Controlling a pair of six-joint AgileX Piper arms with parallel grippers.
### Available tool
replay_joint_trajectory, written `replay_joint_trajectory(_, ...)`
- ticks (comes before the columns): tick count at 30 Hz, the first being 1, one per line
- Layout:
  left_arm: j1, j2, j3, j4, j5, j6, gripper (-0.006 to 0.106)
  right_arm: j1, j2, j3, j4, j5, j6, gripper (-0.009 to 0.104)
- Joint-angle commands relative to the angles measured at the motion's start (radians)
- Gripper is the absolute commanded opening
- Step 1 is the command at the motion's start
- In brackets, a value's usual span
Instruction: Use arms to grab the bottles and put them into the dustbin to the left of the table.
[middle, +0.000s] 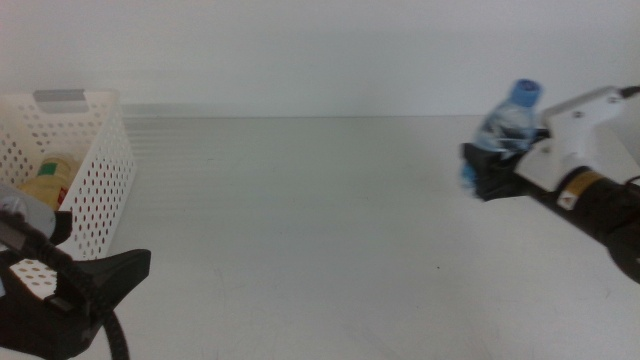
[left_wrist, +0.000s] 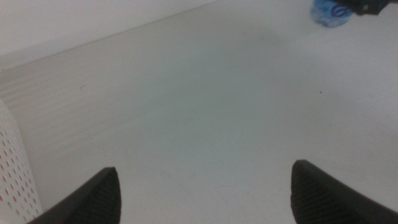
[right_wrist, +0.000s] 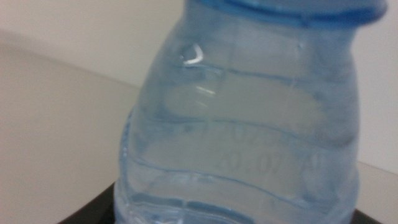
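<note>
Right hand: the black forked hand (middle: 497, 170) on the white-housed right arm sits at the right of the middle frame, clenched around the lower body of the clear blue-labelled water bottle with a blue cap (middle: 510, 122). The right wrist picture is filled by that bottle (right_wrist: 249, 130), with dark jaw edges at either side of its base.
Bottle's place: tilted, cap toward the upper right of the frame; it looks lifted off the white matte counter (middle: 320, 220), though contact at its base is hidden by the hand.
Step in hand: judged from this, carrying the water bottle, with the drop-off not yet made.
Next move: a short pass leftward to the middle of the counter, then letting go of the bottle standing there.
Already in the basket: a yellow tea bottle with a pale cap (middle: 48, 182), at the left edge of the frame.
Left hand: the black left hand (middle: 80, 285) waits at the lower left of the frame, just in front of the basket, jaws spread and holding nothing (left_wrist: 205, 193).
In the way: the counter between bottle and basket carries nothing visible; the waiting left arm near the basket's front corner is the only thing to steer clear of.
</note>
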Motion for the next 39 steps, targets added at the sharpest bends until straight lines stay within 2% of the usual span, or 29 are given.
replay_joint_trajectory(1, -0.004, 0.002, -0.023, -0.022, -0.065, -0.008, 0.090, 0.060, -0.051, -0.048, -0.076, -0.118, 0.064, 0.000)
replay_joint_trajectory(5, -0.004, 0.002, -0.023, -0.022, -0.065, -0.008, 0.090, 0.190, -0.024, -0.097, -0.131, -0.110, 0.073, 0.000)
replay_joint_trajectory(12, -0.004, 0.002, -0.023, -0.022, -0.065, -0.008, 0.090, 0.339, 0.115, -0.250, -0.130, -0.094, 0.074, 0.000)
replay_joint_trajectory(20, -0.004, 0.002, -0.023, -0.022, -0.065, -0.008, 0.090, 0.386, 0.258, -0.356, -0.116, -0.100, 0.073, 0.000)
replay_joint_trajectory(28, -0.004, 0.002, -0.023, -0.022, -0.065, -0.008, 0.090, 0.401, 0.295, -0.363, -0.119, -0.100, 0.074, 0.002)
replay_joint_trajectory(30, -0.004, 0.002, -0.023, -0.022, -0.065, -0.008, 0.090, 0.401, 0.295, -0.363, -0.123, -0.100, 0.074, 0.011)
replay_joint_trajectory(31, -0.004, 0.002, -0.023, -0.022, -0.065, -0.008, 0.090, 0.401, 0.295, -0.348, -0.147, -0.097, 0.074, 0.049)
replay_joint_trajectory(33, -0.004, 0.002, -0.023, -0.022, -0.065, -0.008, 0.090, 0.401, 0.294, -0.348, -0.157, -0.097, 0.074, 0.066)
replay_joint_trajectory(36, -0.004, 0.002, -0.023, -0.022, -0.065, -0.008, 0.090, 0.401, 0.282, -0.344, -0.160, -0.094, 0.097, 0.083)
replay_joint_trajectory(39, -0.004, 0.002, -0.023, -0.022, -0.066, -0.008, 0.090, 0.401, 0.256, -0.317, -0.159, -0.091, 0.095, 0.085)
